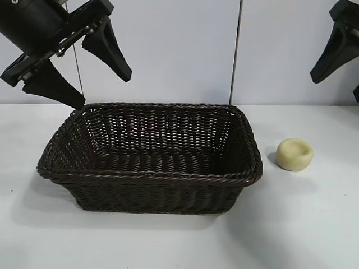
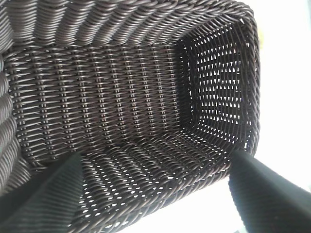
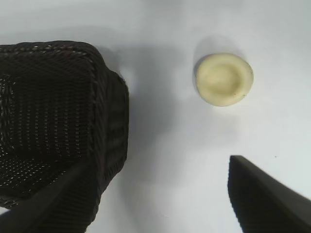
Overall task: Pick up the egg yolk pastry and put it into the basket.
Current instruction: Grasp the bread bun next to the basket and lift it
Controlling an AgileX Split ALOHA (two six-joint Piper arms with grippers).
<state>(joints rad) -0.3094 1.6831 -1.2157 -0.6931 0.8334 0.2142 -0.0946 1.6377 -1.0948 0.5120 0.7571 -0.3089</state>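
Note:
The egg yolk pastry (image 1: 294, 154), a small pale cream puck with a dimple, lies on the white table just right of the basket (image 1: 168, 178). The dark wicker basket is empty. My left gripper (image 1: 104, 89) hangs open above the basket's far left corner, nothing between its fingers; in its wrist view the left gripper (image 2: 158, 167) looks down into the basket (image 2: 121, 97). My right gripper (image 1: 339, 75) is raised at the upper right, only partly in frame. In the right wrist view the right gripper (image 3: 160, 170) is open, with the pastry (image 3: 224, 79) well ahead of it and the basket (image 3: 109, 111) beside.
The white tabletop (image 1: 314, 224) stretches around the basket, with a pale wall behind. Bare table lies between the pastry and the basket's right rim.

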